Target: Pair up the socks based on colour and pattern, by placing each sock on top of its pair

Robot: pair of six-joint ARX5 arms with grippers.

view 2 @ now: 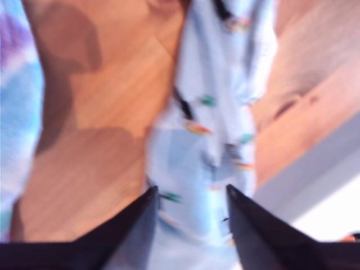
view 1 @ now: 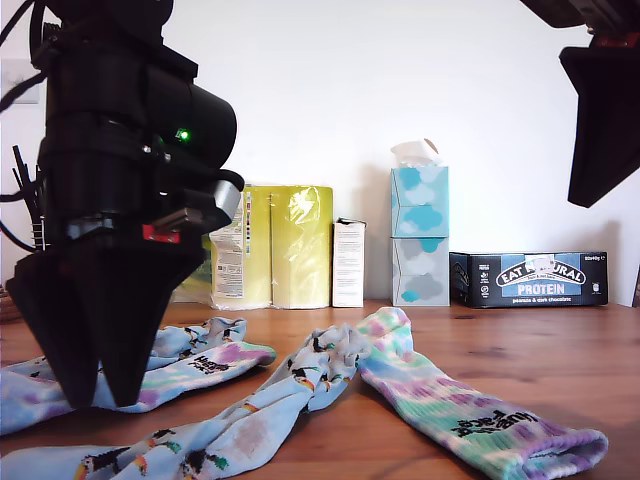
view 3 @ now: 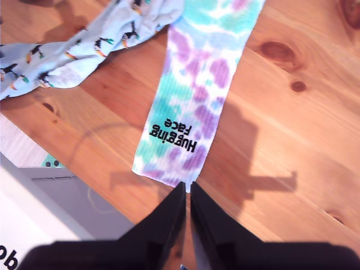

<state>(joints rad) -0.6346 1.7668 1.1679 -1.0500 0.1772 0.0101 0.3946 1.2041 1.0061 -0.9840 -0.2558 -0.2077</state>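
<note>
From the exterior view's left: my first pincer (view 1: 100, 395), open wide, straddles a limp blue bird-print sock (view 2: 211, 140) on the bench (view 1: 500, 345). The tie-dye sock (view 3: 197, 107) lies rightward; my second pincer (view 3: 187, 188) hovers closed, empty. Soft, light fabric: pinch cuffs.

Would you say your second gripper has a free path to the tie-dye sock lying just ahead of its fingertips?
Probably yes. My second gripper hovers shut just off the cuff of the tie-dye sock, which lies flat on the bare table. Nothing covers that end; the jaws would need opening first.
</note>
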